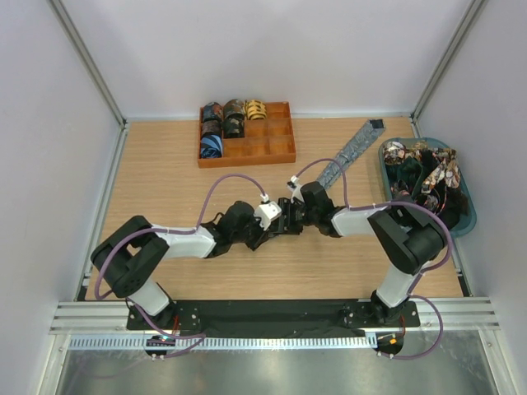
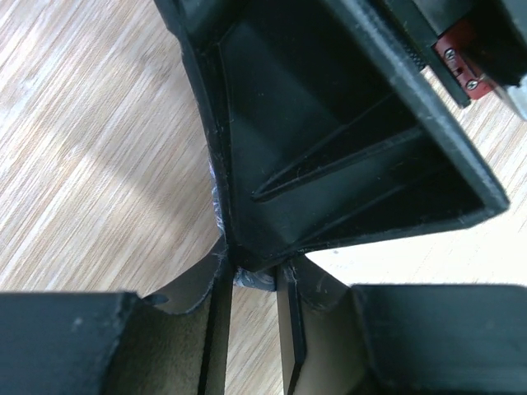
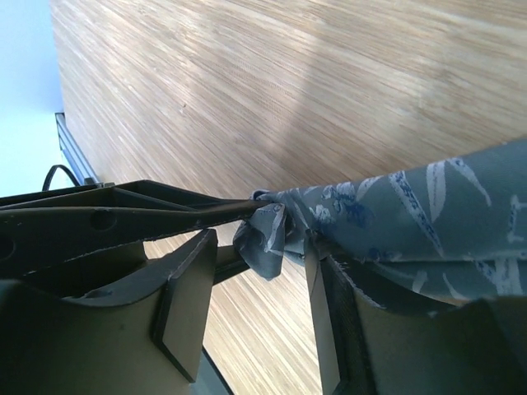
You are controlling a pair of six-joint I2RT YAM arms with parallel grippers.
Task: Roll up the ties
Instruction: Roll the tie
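Note:
A grey-blue patterned tie (image 1: 350,152) lies stretched across the table from the back right toward the middle. Both grippers meet at its near end. My left gripper (image 1: 280,226) is shut on the tie's tip; in the left wrist view a scrap of tie (image 2: 257,282) sits between the tips of that gripper (image 2: 251,271). In the right wrist view the left gripper's fingers (image 3: 148,216) pinch the folded end of the tie (image 3: 428,206). My right gripper (image 3: 259,247) is open around that fold, and the tie drapes over one finger.
A brown compartment tray (image 1: 276,152) at the back centre holds several rolled ties (image 1: 224,123). A teal bin (image 1: 469,202) at the right edge holds a heap of loose ties (image 1: 424,169). Purple cables loop over both arms.

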